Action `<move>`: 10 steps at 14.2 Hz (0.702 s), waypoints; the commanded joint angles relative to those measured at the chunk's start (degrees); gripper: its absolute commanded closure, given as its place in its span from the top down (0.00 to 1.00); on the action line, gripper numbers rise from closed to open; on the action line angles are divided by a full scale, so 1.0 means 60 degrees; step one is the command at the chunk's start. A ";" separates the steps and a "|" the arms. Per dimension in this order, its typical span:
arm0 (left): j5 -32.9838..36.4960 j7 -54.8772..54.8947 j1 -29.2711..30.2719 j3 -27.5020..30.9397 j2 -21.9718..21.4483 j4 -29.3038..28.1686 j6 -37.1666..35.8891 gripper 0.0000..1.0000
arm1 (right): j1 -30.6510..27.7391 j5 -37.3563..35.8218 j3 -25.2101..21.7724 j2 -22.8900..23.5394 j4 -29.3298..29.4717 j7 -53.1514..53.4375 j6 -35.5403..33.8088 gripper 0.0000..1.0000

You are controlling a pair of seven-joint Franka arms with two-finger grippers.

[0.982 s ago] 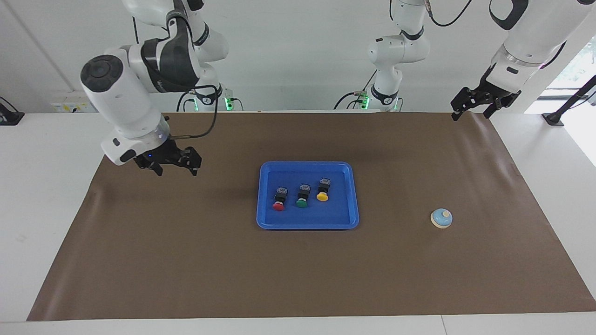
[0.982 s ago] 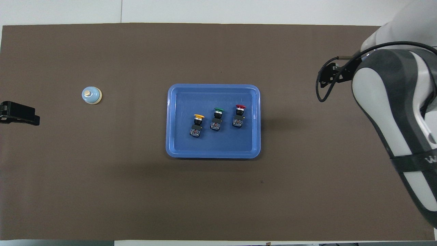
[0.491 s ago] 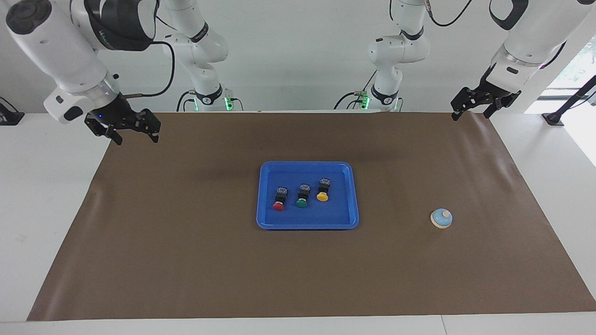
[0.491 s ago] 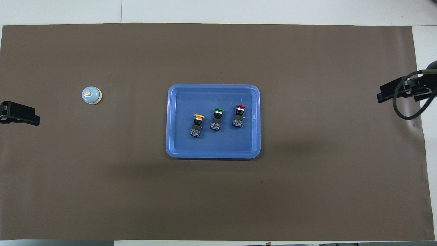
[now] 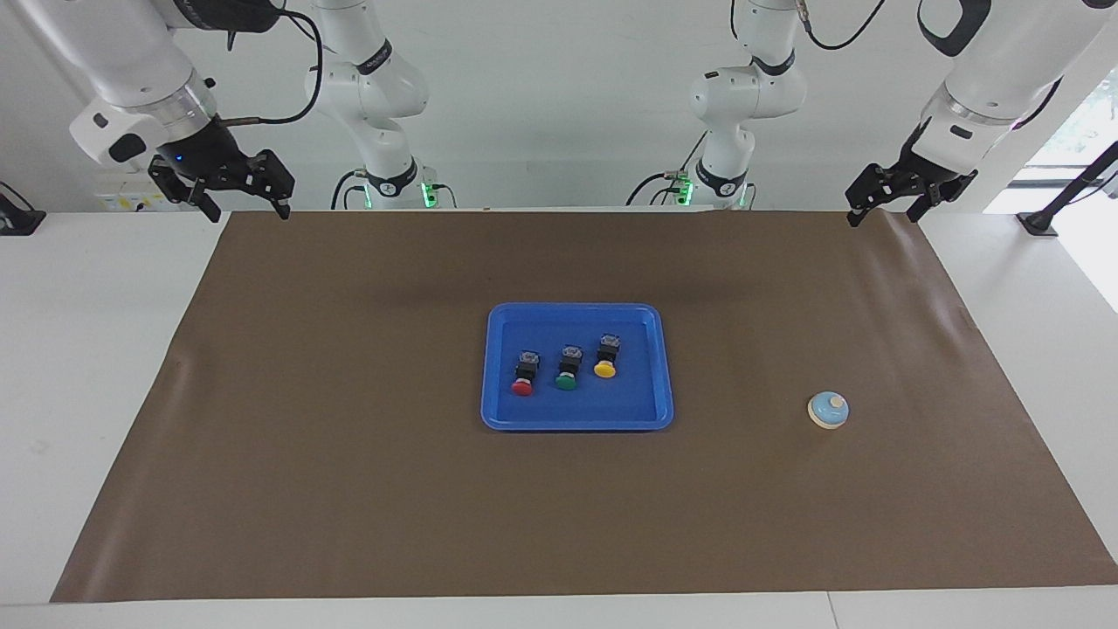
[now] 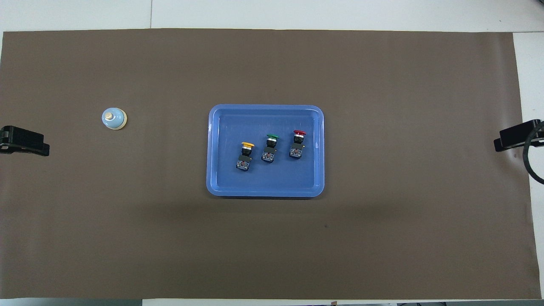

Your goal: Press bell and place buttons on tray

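One tray [image 5: 576, 423] is lying on one brown mat [image 5: 349, 454]. Three buttons are sitting in the tray: one red button [image 5: 523, 373], one green button [image 5: 568, 368] and one yellow button [image 5: 606, 356], in a slanted row. One bell [image 5: 828, 410] is standing on the mat, well apart from the tray toward the left arm's end. Two grippers are showing: one left gripper [image 5: 886, 205] and one right gripper [image 5: 246, 202].

Bright, even light from above; soft faint shadows on the brown mat [image 5: 349, 454]; daylight glare at a window [image 5: 1087, 122] in the facing view's upper corner; both views sharp, no visible edge distortion.
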 commanded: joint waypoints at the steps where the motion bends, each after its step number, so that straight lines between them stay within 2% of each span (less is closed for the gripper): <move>1: -0.0108 0.0078 -0.0007 0.0052 -0.0037 0.0117 -0.0204 1.00 | -0.0197 -0.0308 0.0349 0.0017 -0.0176 -0.0151 0.0270 1.00; 10: -0.0108 0.0078 -0.0007 0.0052 -0.0037 0.0117 -0.0204 1.00 | -0.0197 -0.0132 0.0364 0.0017 -0.0132 -0.0136 0.0240 1.00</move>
